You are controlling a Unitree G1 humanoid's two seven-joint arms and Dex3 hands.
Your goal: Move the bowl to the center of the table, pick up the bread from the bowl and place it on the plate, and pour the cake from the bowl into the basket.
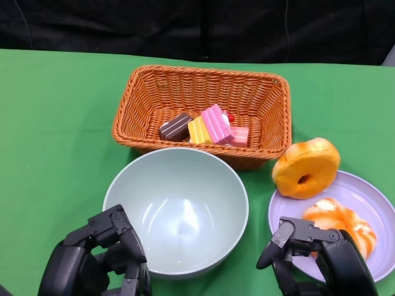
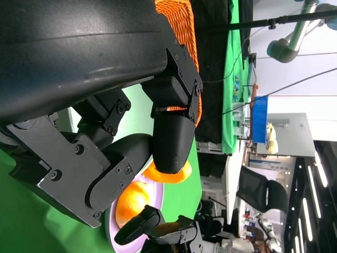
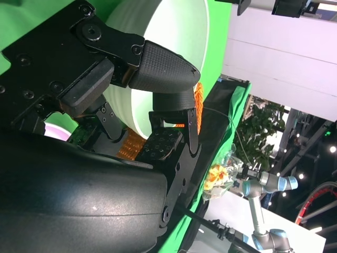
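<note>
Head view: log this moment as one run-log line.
bowl: empty, centre | cake pieces: in basket | breads: on plate | left hand: closed, by bowl | right hand: closed, over plate

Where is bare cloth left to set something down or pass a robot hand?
Bare green cloth lies left of the basket and bowl, and right of the basket beyond the plate. It is crowded between bowl and basket, which nearly touch, and around the donut leaning on the plate rim. Both the left robot hand and right robot hand hover at the near edge.

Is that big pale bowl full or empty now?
Empty. The head view shows the bowl upright with only its bare, shiny inside; the cake pieces lie in the basket.
</note>
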